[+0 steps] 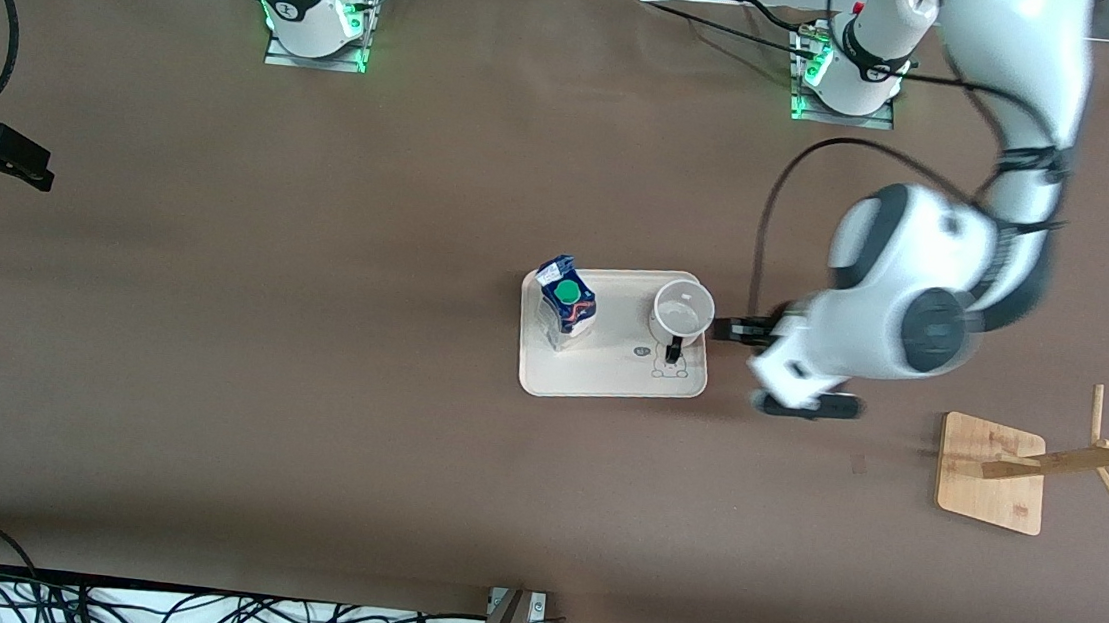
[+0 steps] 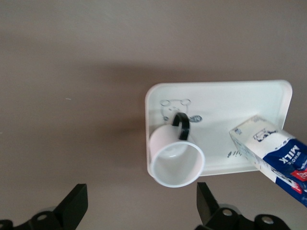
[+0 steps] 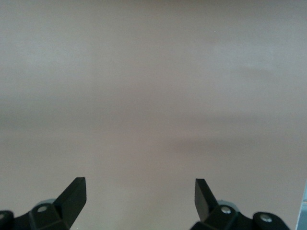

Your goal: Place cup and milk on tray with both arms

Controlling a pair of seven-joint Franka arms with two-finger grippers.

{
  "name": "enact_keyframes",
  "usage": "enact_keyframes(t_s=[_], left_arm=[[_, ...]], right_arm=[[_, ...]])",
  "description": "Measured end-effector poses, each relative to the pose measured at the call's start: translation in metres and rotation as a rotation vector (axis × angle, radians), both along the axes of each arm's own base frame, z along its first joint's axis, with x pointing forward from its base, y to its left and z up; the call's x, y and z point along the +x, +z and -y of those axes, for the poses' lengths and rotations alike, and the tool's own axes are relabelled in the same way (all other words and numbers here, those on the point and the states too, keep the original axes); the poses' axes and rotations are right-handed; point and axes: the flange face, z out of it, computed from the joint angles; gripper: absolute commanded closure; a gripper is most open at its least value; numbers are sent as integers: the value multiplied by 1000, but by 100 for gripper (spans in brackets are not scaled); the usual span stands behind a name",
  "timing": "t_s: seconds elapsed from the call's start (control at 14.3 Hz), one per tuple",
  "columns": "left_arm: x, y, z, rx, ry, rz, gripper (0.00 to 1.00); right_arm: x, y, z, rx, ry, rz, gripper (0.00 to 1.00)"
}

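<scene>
The cream tray (image 1: 609, 377) lies mid-table. The white cup (image 1: 683, 312) stands upright on its end toward the left arm, black handle pointing to the front camera. The milk (image 1: 567, 303) stands on the tray's end toward the right arm. The left wrist view shows the cup (image 2: 175, 160), the milk (image 2: 273, 153) and the tray (image 2: 216, 98). My left gripper (image 1: 732, 329) is open and empty just beside the tray and clear of the cup; it also shows in the left wrist view (image 2: 141, 199). My right gripper (image 1: 30, 167) waits open over bare table at the right arm's end, as the right wrist view (image 3: 140, 191) shows.
A square wooden rack base (image 1: 992, 470) with a pegged wooden post (image 1: 1104, 455) stands at the left arm's end, nearer the front camera than the tray. Black cables (image 1: 187, 611) run along the table's front edge.
</scene>
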Motion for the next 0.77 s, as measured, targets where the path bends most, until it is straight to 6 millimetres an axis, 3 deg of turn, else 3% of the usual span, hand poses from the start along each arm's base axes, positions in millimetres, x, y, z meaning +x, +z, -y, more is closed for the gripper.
enact_keyframes(t_s=[0.21,0.35,0.49,0.77], left_arm=[[6,53,-88,-18,98,48,0],[-3,86,-129,-20,118,63,0],[-15,117,-154,37,118,89,0],[-45,167,-174,135,108,125,0]], right_arm=[[0,0,0,-3,2,1,0],[0,0,0,-3,1,1,0],[0,0,0,-3,1,1,0],[0,0,0,-5,1,1,0]])
